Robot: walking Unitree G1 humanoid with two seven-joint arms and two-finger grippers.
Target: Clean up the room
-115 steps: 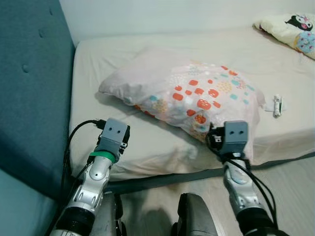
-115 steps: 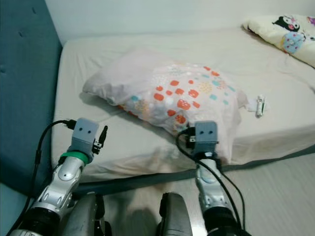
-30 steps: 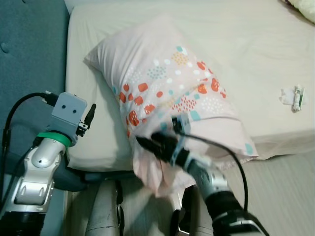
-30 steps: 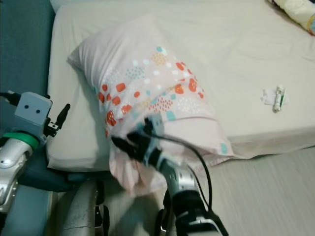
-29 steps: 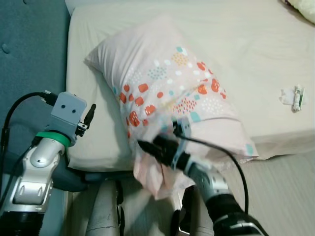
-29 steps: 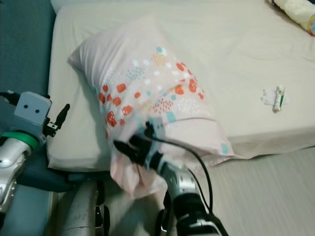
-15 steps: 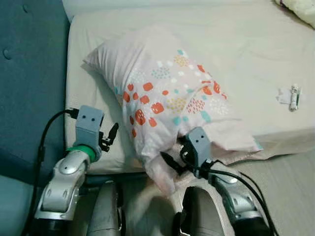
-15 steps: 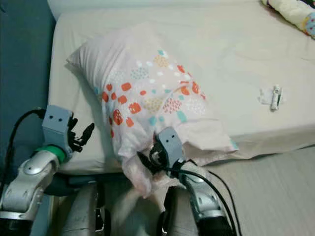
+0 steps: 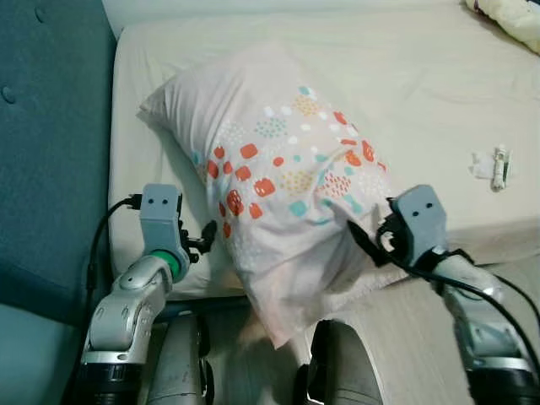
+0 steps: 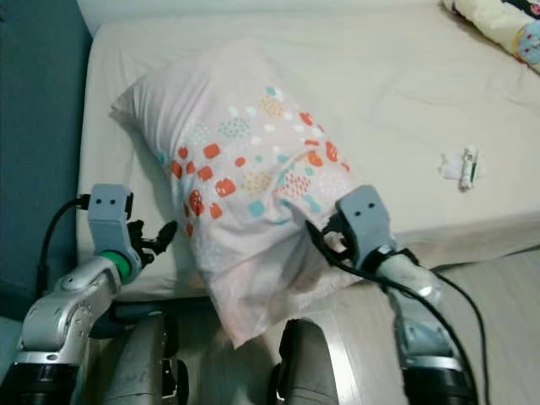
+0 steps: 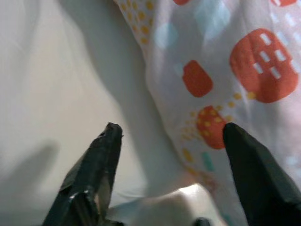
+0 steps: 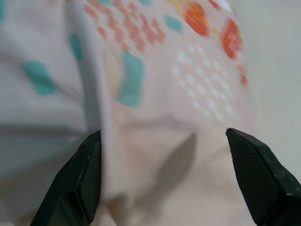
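A pale pink pillow [image 9: 278, 169] with red and teal patches lies slantwise on the bed [image 9: 422, 93]; its near end hangs over the front edge. My left gripper [image 9: 205, 238] is at the pillow's left side, low by the mattress edge, and open. In the left wrist view its fingers [image 11: 94, 165] stand wide apart with pillow cloth [image 11: 225, 70] ahead. My right gripper [image 9: 364, 245] is open against the pillow's lower right side. The right wrist view has its fingers [image 12: 80, 183] spread over the patterned cloth [image 12: 155, 94].
A small white and green item [image 9: 498, 164] lies on the sheet to the right. A patterned blanket [image 10: 498, 25] is at the far right corner. A teal padded headboard [image 9: 51, 126] stands along the left. My own legs [image 9: 337, 371] show below, on a light wood floor.
My right gripper has let go of the pillow's hanging corner and swung right to its lower right side. The left gripper has moved closer to the pillow's left side.
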